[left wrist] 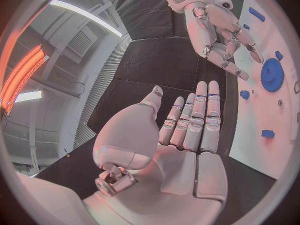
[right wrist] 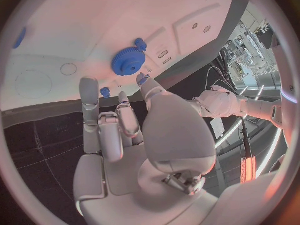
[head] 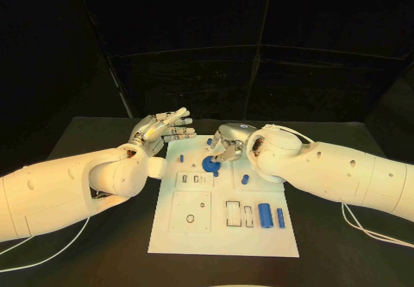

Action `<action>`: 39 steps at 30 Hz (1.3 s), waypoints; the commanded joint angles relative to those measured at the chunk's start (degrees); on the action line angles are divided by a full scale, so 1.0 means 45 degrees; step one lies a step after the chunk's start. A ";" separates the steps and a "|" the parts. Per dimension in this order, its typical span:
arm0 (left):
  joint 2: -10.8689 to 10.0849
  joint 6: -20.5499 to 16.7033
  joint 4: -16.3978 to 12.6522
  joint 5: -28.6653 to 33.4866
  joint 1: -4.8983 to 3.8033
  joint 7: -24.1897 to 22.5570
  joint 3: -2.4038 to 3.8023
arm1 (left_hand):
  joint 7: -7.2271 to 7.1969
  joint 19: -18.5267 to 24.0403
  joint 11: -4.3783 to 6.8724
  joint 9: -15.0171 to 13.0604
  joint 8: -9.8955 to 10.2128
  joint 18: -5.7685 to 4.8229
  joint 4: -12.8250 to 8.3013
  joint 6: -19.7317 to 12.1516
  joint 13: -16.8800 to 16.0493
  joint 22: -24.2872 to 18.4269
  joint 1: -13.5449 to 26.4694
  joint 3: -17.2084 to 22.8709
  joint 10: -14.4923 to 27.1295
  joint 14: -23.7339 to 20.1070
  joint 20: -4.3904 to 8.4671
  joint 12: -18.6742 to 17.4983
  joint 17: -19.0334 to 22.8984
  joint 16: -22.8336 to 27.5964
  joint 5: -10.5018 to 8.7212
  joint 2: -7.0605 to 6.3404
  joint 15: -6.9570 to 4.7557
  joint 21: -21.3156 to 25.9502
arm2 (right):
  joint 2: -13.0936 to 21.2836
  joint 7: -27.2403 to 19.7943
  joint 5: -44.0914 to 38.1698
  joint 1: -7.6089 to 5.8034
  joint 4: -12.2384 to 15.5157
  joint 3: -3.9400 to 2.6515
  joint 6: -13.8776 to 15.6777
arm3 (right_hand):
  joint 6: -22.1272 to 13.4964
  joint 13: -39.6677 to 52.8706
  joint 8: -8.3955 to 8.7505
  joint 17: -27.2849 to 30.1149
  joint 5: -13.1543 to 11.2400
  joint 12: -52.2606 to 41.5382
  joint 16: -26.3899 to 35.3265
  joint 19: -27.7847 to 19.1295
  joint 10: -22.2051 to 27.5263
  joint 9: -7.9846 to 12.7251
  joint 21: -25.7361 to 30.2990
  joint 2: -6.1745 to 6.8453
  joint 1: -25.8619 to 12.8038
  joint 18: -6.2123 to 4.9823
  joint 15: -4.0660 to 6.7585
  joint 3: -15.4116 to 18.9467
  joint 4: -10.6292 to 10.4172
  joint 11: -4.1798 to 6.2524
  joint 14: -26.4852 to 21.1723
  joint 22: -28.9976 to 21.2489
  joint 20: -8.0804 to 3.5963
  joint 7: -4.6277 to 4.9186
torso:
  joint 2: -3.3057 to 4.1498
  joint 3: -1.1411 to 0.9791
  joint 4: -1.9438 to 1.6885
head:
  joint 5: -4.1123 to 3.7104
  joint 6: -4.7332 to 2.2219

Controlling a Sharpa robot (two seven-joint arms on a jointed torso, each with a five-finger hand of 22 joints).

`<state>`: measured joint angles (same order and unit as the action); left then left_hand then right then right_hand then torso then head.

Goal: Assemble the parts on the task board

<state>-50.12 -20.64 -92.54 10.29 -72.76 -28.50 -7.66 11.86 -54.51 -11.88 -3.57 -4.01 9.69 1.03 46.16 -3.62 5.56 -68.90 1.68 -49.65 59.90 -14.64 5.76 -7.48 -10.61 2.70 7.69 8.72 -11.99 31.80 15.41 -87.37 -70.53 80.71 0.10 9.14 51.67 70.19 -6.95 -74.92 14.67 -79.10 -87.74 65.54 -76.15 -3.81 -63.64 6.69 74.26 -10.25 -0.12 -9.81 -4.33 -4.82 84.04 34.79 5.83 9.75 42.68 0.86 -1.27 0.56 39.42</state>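
Gear (right wrist: 129, 61) (blue) sits clear of right hand (right wrist: 125, 135) fingertips, wrist cam.

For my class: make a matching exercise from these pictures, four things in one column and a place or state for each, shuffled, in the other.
Things:
1. left robot hand
2. right robot hand
3. blue gear
4. blue cylinder

Places or states:
A. lies on the task board, near edge
B. open, beside the board
C. over the board's far end
D. on the board under a hand

Pairs: 1-B, 2-C, 3-D, 4-A
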 commanded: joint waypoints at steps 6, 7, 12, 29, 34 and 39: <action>0.0017 0.0182 -0.0009 -0.0048 -0.0022 -0.0068 0.0006 | 0.0633 -0.0112 -0.0020 0.0011 0.0068 0.0149 -0.0075 -0.0068 0.0010 -0.0015 -0.0073 0.0000 0.0102 0.0088 0.0003 -0.0072 0.0018 0.0076 0.0081 0.0015 -0.0014 0.0062 | -0.0169 0.0487 -0.0133 -0.0013 -0.0059 -0.0001 -0.0996 | -0.0173 0.0023 0.0118 -0.1793 0.0051 0.0035 -0.0067 -0.0001 0.0057 -0.0019 -0.0068 0.0063 -0.0208 0.0189 -0.0088 0.0313 -0.0038 -0.0038 0.1005 -0.0019 0.0133 0.0045 | 0.0007 0.0019 -0.0038 | -0.0015 0.0019; 0.0015 0.0180 -0.0008 -0.0048 -0.0022 -0.0067 0.0006 | 0.0633 -0.0112 -0.0020 0.0011 0.0068 0.0149 -0.0075 -0.0068 0.0010 -0.0015 -0.0073 0.0000 0.0102 0.0088 0.0003 -0.0072 0.0018 0.0076 0.0081 0.0015 -0.0014 0.0062 | -0.0190 0.0522 -0.0165 -0.0006 -0.0067 0.0000 -0.1051 | -0.0197 0.0020 0.0135 -0.1793 0.0036 0.0037 -0.0067 -0.0001 0.0062 -0.0018 -0.0068 0.0074 -0.0214 0.0189 -0.0093 0.0355 -0.0044 -0.0044 0.1005 -0.0020 0.0136 0.0052 | 0.0008 0.0020 -0.0039 | -0.0011 0.0018; 0.0011 0.0179 -0.0009 -0.0048 -0.0022 -0.0063 0.0006 | 0.0633 -0.0112 -0.0020 0.0011 0.0068 0.0149 -0.0075 -0.0068 0.0010 -0.0015 -0.0073 0.0000 0.0102 0.0088 0.0003 -0.0072 0.0018 0.0076 0.0081 0.0015 -0.0014 0.0062 | -0.0271 0.0632 -0.0339 0.0022 -0.0081 0.0003 -0.1229 | -0.0311 -0.0012 0.0206 -0.1768 -0.0047 0.0058 -0.0060 -0.0004 0.0105 -0.0012 -0.0071 0.0102 -0.0208 0.0192 -0.0116 0.0517 -0.0064 -0.0073 0.0999 -0.0020 0.0155 0.0084 | 0.0005 0.0025 -0.0036 | 0.0016 0.0038; 0.0033 0.0186 0.0009 -0.0048 -0.0022 -0.0060 0.0006 | 0.0633 -0.0112 -0.0020 0.0011 0.0068 0.0149 -0.0075 -0.0068 0.0010 -0.0015 -0.0073 0.0000 0.0102 0.0088 0.0003 -0.0072 0.0018 0.0076 0.0081 0.0015 -0.0014 0.0062 | -0.0491 0.0717 -0.0736 0.0056 -0.0239 0.0116 -0.1535 | -0.0447 0.0006 0.0283 -0.1770 -0.0153 0.0055 -0.0060 -0.0011 0.0136 -0.0035 -0.0084 0.0045 0.0123 0.0192 -0.0163 0.0761 0.0028 -0.0121 0.0997 -0.0019 0.0204 0.0134 | 0.0011 0.0014 -0.0029 | 0.0046 0.0070; 0.0051 0.0188 0.0030 -0.0048 -0.0022 -0.0067 0.0006 | 0.0633 -0.0112 -0.0020 0.0011 0.0068 0.0149 -0.0075 -0.0068 0.0010 -0.0015 -0.0073 0.0000 0.0102 0.0088 0.0003 -0.0072 0.0018 0.0076 0.0081 0.0015 -0.0014 0.0062 | -0.0589 0.0708 -0.0838 0.0067 -0.0355 0.0141 -0.1602 | -0.0399 0.0013 0.0255 -0.1766 -0.0176 0.0059 -0.0059 -0.0016 0.0146 -0.0057 -0.0091 -0.0081 0.0354 0.0189 -0.0161 0.0752 0.0125 -0.0113 0.0995 -0.0021 0.0209 0.0125 | 0.0012 0.0003 -0.0037 | 0.0041 0.0083; 0.0059 0.0189 0.0037 -0.0048 -0.0022 -0.0066 0.0006 | 0.0633 -0.0112 -0.0020 0.0011 0.0068 0.0149 -0.0075 -0.0068 0.0010 -0.0015 -0.0073 0.0000 0.0102 0.0088 0.0003 -0.0072 0.0018 0.0076 0.0081 0.0015 -0.0014 0.0062 | -0.0666 0.0697 -0.0917 0.0079 -0.0442 0.0150 -0.1670 | -0.0303 0.0034 0.0202 -0.1775 -0.0397 0.0063 -0.0061 -0.0020 0.0143 -0.0081 -0.0105 -0.0292 0.0696 0.0187 -0.0142 0.0646 0.0316 -0.0087 0.0997 -0.0022 0.0195 0.0101 | 0.0007 0.0011 -0.0037 | 0.0044 0.0103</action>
<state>-49.90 -20.61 -92.37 10.29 -72.76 -28.46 -7.66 11.86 -54.51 -11.88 -3.57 -4.01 9.69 1.03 46.16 -3.62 5.57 -68.91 1.68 -49.65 59.90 -14.64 5.76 -7.48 -10.61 2.70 7.69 8.72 -11.99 28.87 18.51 -90.57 -70.17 78.85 0.70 2.71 50.00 70.27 -5.94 -74.91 13.01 -79.10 -87.74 65.52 -75.74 -4.13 -63.86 5.30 77.01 -10.25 -0.52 -6.92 -3.14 -5.22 84.05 34.74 6.24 10.32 42.72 0.88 -1.42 0.75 39.85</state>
